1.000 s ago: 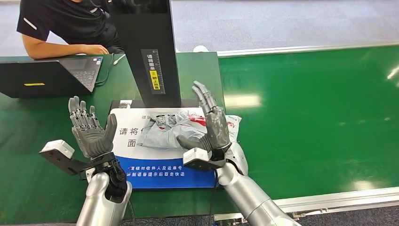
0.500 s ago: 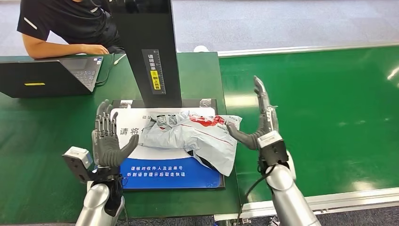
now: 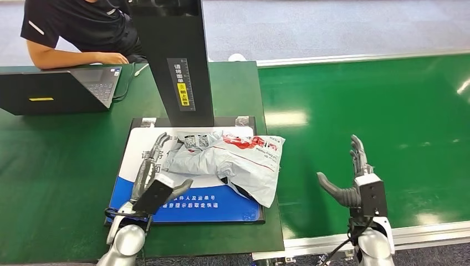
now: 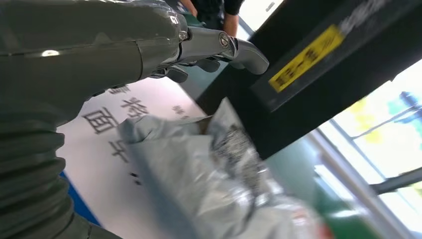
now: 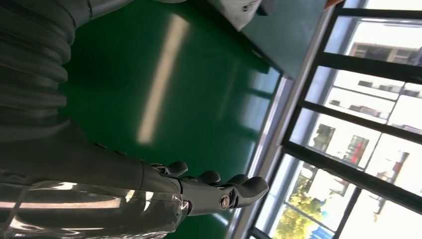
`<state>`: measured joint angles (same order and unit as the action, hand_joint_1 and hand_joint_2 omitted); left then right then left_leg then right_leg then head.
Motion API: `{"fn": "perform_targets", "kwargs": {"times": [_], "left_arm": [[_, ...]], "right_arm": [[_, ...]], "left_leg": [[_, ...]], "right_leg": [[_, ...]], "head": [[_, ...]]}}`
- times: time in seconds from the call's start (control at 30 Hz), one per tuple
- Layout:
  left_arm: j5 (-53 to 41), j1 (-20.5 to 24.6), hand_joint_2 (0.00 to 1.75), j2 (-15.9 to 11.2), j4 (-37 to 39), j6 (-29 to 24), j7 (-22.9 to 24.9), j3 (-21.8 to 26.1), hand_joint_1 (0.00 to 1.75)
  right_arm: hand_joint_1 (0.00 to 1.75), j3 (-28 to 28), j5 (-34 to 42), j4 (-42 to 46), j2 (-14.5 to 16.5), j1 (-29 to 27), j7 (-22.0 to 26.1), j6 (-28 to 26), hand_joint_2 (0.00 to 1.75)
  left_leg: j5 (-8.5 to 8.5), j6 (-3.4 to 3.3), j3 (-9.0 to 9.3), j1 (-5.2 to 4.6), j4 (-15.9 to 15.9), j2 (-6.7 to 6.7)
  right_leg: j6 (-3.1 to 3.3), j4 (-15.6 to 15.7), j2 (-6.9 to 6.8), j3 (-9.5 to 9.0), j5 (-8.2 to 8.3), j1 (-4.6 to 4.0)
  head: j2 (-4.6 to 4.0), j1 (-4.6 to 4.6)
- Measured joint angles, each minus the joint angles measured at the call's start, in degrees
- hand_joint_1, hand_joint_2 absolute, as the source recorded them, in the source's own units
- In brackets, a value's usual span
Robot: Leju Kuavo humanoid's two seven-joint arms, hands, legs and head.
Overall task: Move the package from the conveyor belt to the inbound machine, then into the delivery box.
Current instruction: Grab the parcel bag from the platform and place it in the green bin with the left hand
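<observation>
A crumpled grey plastic package (image 3: 233,158) with a red and white label lies on the inbound machine's white and blue pad (image 3: 191,202), one corner hanging over the pad's right edge. The same package (image 4: 214,194) is seen close up in the left wrist view. My left hand (image 3: 152,177) is low at the package's left end, fingers spread and reaching toward it, holding nothing; those fingers (image 4: 219,47) show in the left wrist view. My right hand (image 3: 354,180) is open over the green conveyor belt (image 3: 377,105), well to the right of the package, and its fingers (image 5: 219,191) are empty.
The machine's black upright column (image 3: 174,61) stands just behind the package. A black laptop (image 3: 58,88) sits at the far left, with a person (image 3: 72,27) in a dark shirt leaning on the table behind it. The belt's metal rail (image 3: 410,233) runs along the near edge.
Both hands have let the package lie on the pad and dropped lower. The right hand swung far to the right over the belt; the left hand tipped forward toward the package's left end.
</observation>
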<state>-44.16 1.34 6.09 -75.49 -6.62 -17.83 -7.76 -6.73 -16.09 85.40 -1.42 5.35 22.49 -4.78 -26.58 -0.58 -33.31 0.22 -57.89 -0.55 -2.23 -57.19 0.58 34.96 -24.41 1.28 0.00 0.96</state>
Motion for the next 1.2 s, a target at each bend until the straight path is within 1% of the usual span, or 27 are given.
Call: {"fn": "perform_targets", "kwargs": {"times": [0.07, 0.13, 0.27, 0.3, 0.4, 0.57, 0.7, 0.8, 0.87, 0.9, 0.93, 1.03, 1.07, 1.2], "left_arm": [[-6.05, 0.16, 1.75, -0.08, 1.07, -0.63, 3.76, -0.65, 0.00], [-9.35, 0.41, 1.75, -0.12, 2.17, -1.66, 5.98, -0.91, 0.00], [-19.14, 2.07, 1.75, -0.15, 4.85, -6.50, 13.15, -0.66, 0.00], [-21.52, 2.68, 1.75, -0.15, 5.64, -7.26, 14.15, -0.49, 0.00], [-25.68, 4.14, 1.75, -0.04, 7.69, -7.78, 14.60, -0.30, 0.00], [-27.61, 5.15, 1.75, 0.13, 9.41, -8.08, 14.68, -0.34, 0.00], [-33.47, 6.36, 1.75, 0.31, 10.93, -8.76, 17.51, -1.18, 0.00], [-36.85, 7.93, 1.75, 1.18, 12.78, -11.59, 18.73, -2.34, 0.00], [-36.64, 8.94, 1.75, 1.88, 13.67, -14.55, 17.41, -3.10, 0.00], [-35.83, 9.32, 1.75, 2.14, 13.96, -15.76, 15.95, -3.54, 0.00], [-34.52, 9.61, 1.75, 2.33, 14.20, -16.73, 13.98, -4.11, 0.41], [-29.99, 10.01, 1.75, 2.63, 14.77, -17.87, 8.80, -6.18, 1.71], [-28.74, 10.10, 1.75, 2.67, 15.01, -17.94, 7.80, -6.80, 1.75], [-25.00, 10.56, 1.75, 2.68, 16.32, -19.10, 5.44, -8.09, 1.75]], "right_arm": [[0.00, -3.13, -1.16, 0.00, 1.11, -1.96, 0.08, 1.67, 1.75], [0.00, -5.38, -2.06, 0.05, 2.38, -3.21, 0.12, 2.59, 1.75], [0.00, -8.30, -3.16, 1.32, 4.89, -4.98, -0.18, 4.38, 1.75], [0.00, -8.89, -3.24, 1.81, 5.52, -5.47, -0.21, 4.72, 1.75], [0.00, -10.30, -3.31, 2.95, 7.15, -6.64, -0.31, 5.45, 1.75], [0.00, -11.66, -3.38, 3.84, 8.47, -7.40, -0.37, 5.93, 1.75], [0.00, -12.47, -3.43, 4.14, 9.36, -7.45, -0.37, 7.01, 1.75], [0.00, -12.90, -3.43, 4.88, 10.19, -7.52, -0.38, 8.04, 1.75], [0.00, -13.09, -3.38, 5.25, 10.61, -7.57, -0.39, 8.54, 1.75], [0.00, -13.18, -3.27, 5.33, 10.73, -7.58, -0.39, 8.71, 1.75], [0.00, -13.26, -3.09, 5.36, 10.82, -7.58, -0.39, 8.86, 1.75], [0.00, -13.33, -2.28, 5.34, 10.86, -7.56, -0.39, 8.96, 1.75], [0.00, -13.36, -2.04, 5.32, 10.86, -7.55, -0.39, 8.96, 1.75], [0.00, -13.56, -1.29, 5.19, 10.86, -7.54, -0.37, 8.94, 1.75]], "left_leg": [[-0.03, 0.00, 0.00, -0.01, 0.00, -0.05], [-0.05, 0.00, 0.01, -0.01, -0.01, -0.07], [-0.02, 0.03, 0.04, 0.00, 0.00, -0.06], [-0.01, 0.04, 0.04, 0.00, 0.00, -0.06], [0.00, 0.05, 0.06, 0.00, 0.00, -0.08], [-0.01, 0.05, 0.05, 0.00, -0.01, -0.10], [-0.01, 0.04, 0.04, -0.01, -0.01, -0.10], [-0.01, 0.04, 0.04, -0.01, -0.02, -0.10], [-0.01, 0.04, 0.05, -0.01, -0.02, -0.10], [-0.01, 0.04, 0.05, -0.01, -0.02, -0.10], [-0.01, 0.04, 0.05, -0.01, -0.02, -0.10], [-0.01, 0.04, 0.04, -0.01, -0.01, -0.10], [-0.01, 0.04, 0.04, -0.01, -0.01, -0.10], [-0.01, 0.04, 0.04, -0.01, -0.01, -0.11]], "right_leg": [[0.00, 0.00, 0.04, 0.02, 0.00, 0.01], [0.00, 0.00, 0.07, 0.05, 0.00, 0.01], [0.00, 0.00, 0.06, 0.05, 0.00, -0.01], [0.01, -0.01, 0.06, 0.04, 0.01, -0.02], [0.02, -0.04, 0.08, 0.04, 0.01, -0.02], [0.02, -0.04, 0.10, 0.05, 0.01, 0.00], [0.01, -0.02, 0.09, 0.05, 0.01, 0.00], [0.01, -0.02, 0.10, 0.05, 0.02, 0.01], [0.01, -0.02, 0.10, 0.04, 0.02, 0.01], [0.01, -0.02, 0.10, 0.04, 0.02, 0.00], [0.01, -0.02, 0.10, 0.04, 0.02, 0.00], [0.01, -0.02, 0.10, 0.04, 0.02, 0.00], [0.01, -0.02, 0.10, 0.05, 0.02, 0.00], [0.01, -0.02, 0.10, 0.05, 0.02, 0.00]], "head": [[0.00, 0.00], [0.00, -0.02], [0.00, -0.02], [0.00, -0.02], [0.00, -0.02], [0.00, -0.01], [0.00, -0.02], [0.00, -0.01], [0.00, -0.02], [0.00, -0.02], [0.00, -0.02], [0.00, -0.02], [0.00, -0.02], [0.00, -0.01]]}}
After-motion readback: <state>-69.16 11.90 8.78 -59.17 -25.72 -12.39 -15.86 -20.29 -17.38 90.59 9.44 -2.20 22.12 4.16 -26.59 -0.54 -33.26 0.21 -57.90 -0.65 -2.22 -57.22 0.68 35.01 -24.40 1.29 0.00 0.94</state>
